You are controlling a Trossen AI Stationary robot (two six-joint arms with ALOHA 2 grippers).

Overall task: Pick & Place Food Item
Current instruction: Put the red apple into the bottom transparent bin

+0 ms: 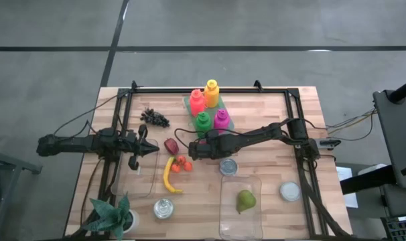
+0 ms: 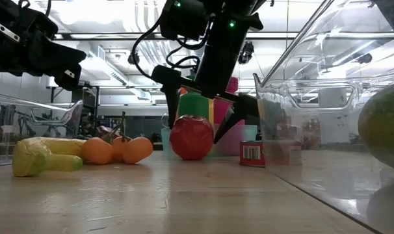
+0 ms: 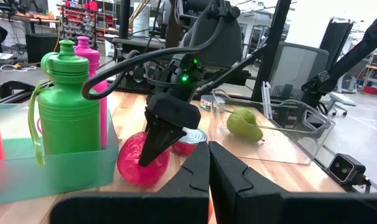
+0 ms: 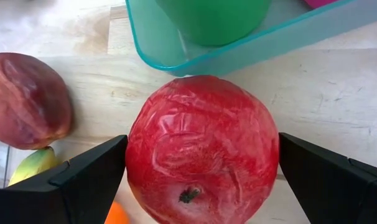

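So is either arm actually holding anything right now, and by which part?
Nothing is gripped yet. The right gripper stands open with its fingers on either side of the red apple, which sits on the table. The left gripper is shut and empty.

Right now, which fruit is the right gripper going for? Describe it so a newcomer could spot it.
Find the teal tray of coloured bottles at the table's far middle. Just in front of its near edge, the red apple sits on the wood between the right gripper's open fingers. It is bright red and round, unlike the darker, duller fruit beside it.
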